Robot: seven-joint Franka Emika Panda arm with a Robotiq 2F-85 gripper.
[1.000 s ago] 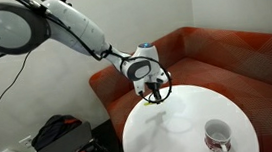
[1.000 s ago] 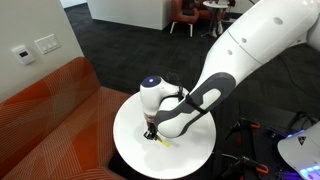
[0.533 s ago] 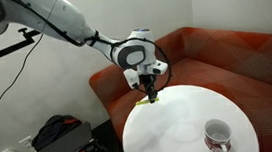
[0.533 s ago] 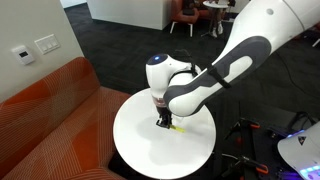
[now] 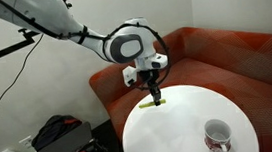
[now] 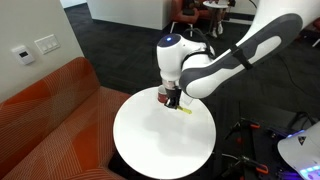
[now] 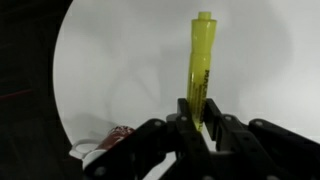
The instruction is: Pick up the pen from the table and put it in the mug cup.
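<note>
My gripper (image 5: 154, 94) is shut on the yellow-green pen (image 5: 154, 103) and holds it level well above the round white table (image 5: 181, 122), near its far edge. In the wrist view the pen (image 7: 200, 60) sticks out forward from between the closed fingers of my gripper (image 7: 198, 112) and casts a shadow on the table (image 7: 110, 60). The white mug (image 5: 217, 135) with the reddish pattern stands upright near the table's front right. A bit of the mug (image 7: 113, 137) shows at the lower left in the wrist view. In an exterior view my gripper (image 6: 172, 101) holds the pen (image 6: 182, 109) over the table (image 6: 150, 140), and the mug is partly hidden.
A red-brown sofa (image 5: 235, 56) curves close behind the table and also shows in an exterior view (image 6: 50, 110). A dark bag (image 5: 56, 134) lies on the floor beside the table. The robot's arm (image 6: 230, 65) reaches over the table's edge.
My gripper has risen from the table top with the pen in it, and the arm has swung upward. The mug has not moved.
</note>
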